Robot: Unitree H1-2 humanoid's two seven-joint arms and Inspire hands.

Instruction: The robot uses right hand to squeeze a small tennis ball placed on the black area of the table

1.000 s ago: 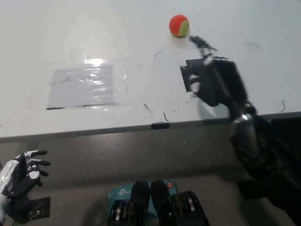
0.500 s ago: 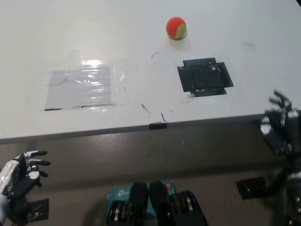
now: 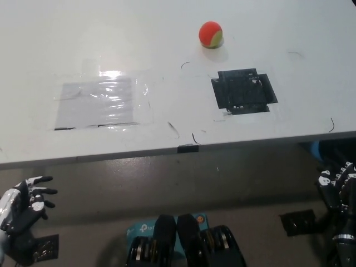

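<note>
Orange-green tennis ball sits far from lowered right robot hand.

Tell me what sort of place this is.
Probably a robot test bench in a lab, not a home: a plain white table marked with a black taped square and a clear plastic-covered patch, with only a small tennis ball on it.

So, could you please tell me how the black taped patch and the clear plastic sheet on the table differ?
The black taped patch is dark, matte and smaller, lying right of centre near the orange-and-yellow ball. The clear plastic sheet is glossy, see-through and larger, lying to the left. Both lie flat on the white table.
</note>
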